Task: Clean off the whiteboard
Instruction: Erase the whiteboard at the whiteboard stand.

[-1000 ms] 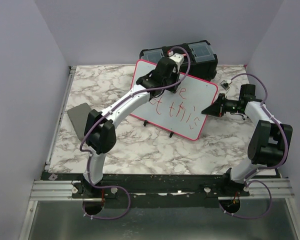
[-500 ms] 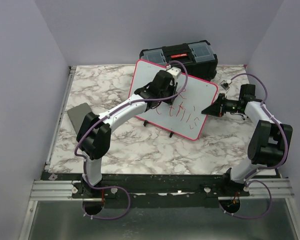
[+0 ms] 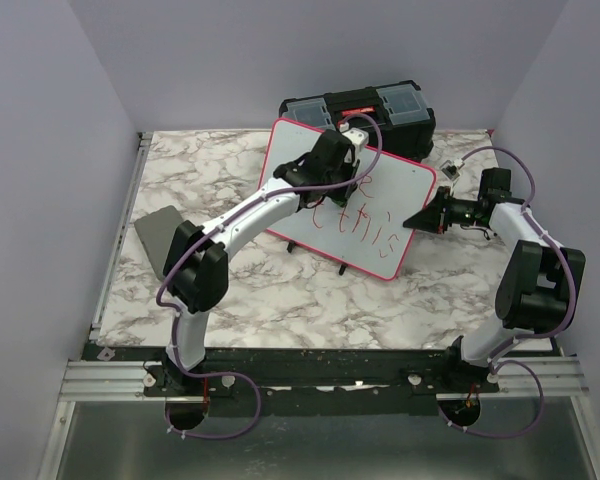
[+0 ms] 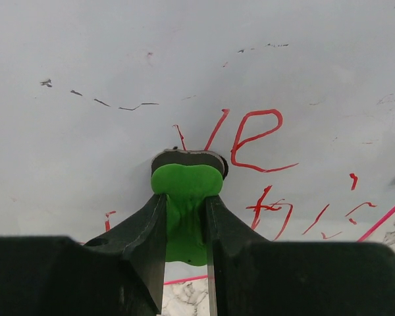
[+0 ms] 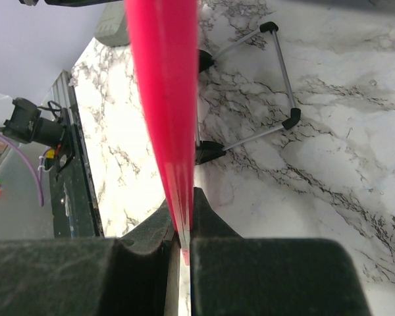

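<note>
The whiteboard (image 3: pixel 405 192) with a pink-red rim stands tilted at the back middle of the table. Red handwriting (image 4: pixel 250 135) remains on its right half, and the left half looks wiped. My left gripper (image 3: pixel 351 180) is shut on a green eraser (image 4: pixel 186 179), whose black pad is pressed on the board at the foot of the "v", just left of the "e". It shows in the left wrist view (image 4: pixel 186 204). My right gripper (image 3: pixel 416 220) is shut on the board's right rim (image 5: pixel 163 99), and the right wrist view (image 5: pixel 183 222) shows it edge-on.
A black toolbox (image 3: pixel 385 104) stands right behind the board. A small grey flat pad (image 3: pixel 158 236) lies at the table's left. The board's wire stand with black feet (image 5: pixel 284 74) rests on the marble table (image 3: pixel 280 300). Walls close in on both sides.
My left gripper swept the eraser down across the board's middle, then back up and right a little. More of the left lettering is gone. The right arm has not moved.
</note>
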{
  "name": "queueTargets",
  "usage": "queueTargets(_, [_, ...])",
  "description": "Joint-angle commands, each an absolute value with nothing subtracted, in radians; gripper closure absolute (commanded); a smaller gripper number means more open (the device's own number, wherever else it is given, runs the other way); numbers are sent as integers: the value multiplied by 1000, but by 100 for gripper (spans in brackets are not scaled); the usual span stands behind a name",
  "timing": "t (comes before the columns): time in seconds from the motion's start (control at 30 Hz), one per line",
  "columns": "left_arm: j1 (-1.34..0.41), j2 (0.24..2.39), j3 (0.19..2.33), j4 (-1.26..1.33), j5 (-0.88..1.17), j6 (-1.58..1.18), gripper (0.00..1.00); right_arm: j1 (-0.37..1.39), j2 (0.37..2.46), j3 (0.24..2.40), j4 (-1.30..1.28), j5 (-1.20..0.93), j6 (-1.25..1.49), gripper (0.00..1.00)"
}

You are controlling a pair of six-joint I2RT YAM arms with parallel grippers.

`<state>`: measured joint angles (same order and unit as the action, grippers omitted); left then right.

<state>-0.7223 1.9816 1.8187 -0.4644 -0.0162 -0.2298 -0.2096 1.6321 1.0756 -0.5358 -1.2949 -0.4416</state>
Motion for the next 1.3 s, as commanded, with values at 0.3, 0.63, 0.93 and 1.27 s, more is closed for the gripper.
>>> queueTargets(0.3, [-698, 1902, 1585, -289, -21, -176, 100, -204, 1594, 1083, -512, -1361, -482, 99])
queueTargets(0.63, [-629, 1943, 1766, -386, -6, -212, 100, -203, 1597, 1085, -512, -1358, -482, 99])
queueTargets(0.93, [-694, 1999, 1881, -411, 47, -216, 100, -204, 1597, 1085, -512, -1355, -483, 99])
queueTargets(1.27, [-739, 1915, 1562, -286, 26, -248, 100, -203, 1598, 1085, -514, -1358, -488, 99])
